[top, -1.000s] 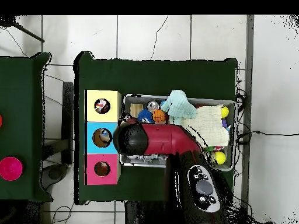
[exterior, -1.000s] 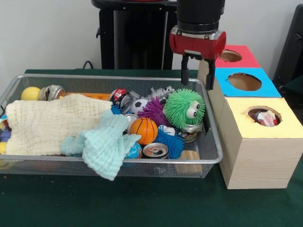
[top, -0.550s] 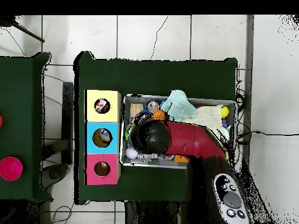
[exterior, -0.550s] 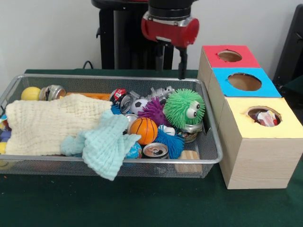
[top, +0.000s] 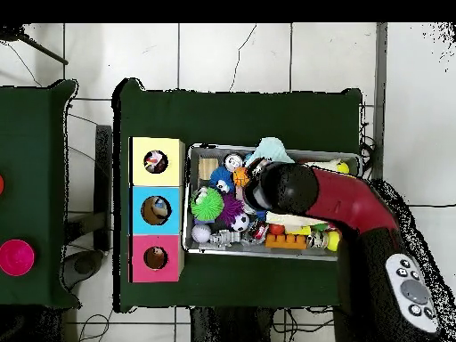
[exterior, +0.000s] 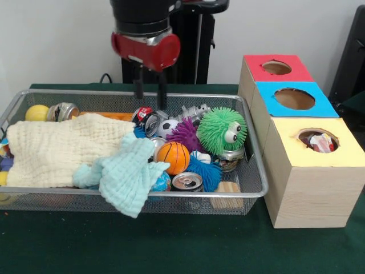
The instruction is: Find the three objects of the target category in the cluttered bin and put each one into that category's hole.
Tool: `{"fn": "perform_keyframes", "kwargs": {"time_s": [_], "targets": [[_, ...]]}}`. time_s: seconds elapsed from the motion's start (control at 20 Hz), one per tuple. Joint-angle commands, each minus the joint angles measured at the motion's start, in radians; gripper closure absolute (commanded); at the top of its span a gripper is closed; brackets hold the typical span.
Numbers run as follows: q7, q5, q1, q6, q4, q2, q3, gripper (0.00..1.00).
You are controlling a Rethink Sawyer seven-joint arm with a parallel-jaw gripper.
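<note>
Front view: end effector point(exterior: 150, 91) spread, empty, above cans point(exterior: 149, 121); cream cloth point(exterior: 60, 149) covers bin point(exterior: 254, 171) left.

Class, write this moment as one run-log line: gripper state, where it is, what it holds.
gripper: open | position: above wire bin, over the cans at its far side | holding: nothing | yellow box hole: something already inside

A green table point(exterior: 171, 245) carries a wire bin point(exterior: 254, 171) and 3 boxes point(exterior: 308, 188).

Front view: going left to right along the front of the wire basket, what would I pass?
Cream cloth → pale blue cloth → basketball → silver can → wooden block → yellow-topped box.
</note>
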Motion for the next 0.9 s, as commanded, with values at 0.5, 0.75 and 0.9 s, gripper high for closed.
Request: {"fn": "perform_keyframes", "kwargs": {"time_s": [0.5,0.75,0.9], "targets": [[-0.415,-0.192,-0.113,0.16,-0.394,0.311,0.206,0.0],[-0.436,-0.202,-0.104,0.255,-0.518,0.37,0.222,0.0],[-0.44,-0.218,-0.086,0.303,-0.552,0.387,0.213,0.0]]}}
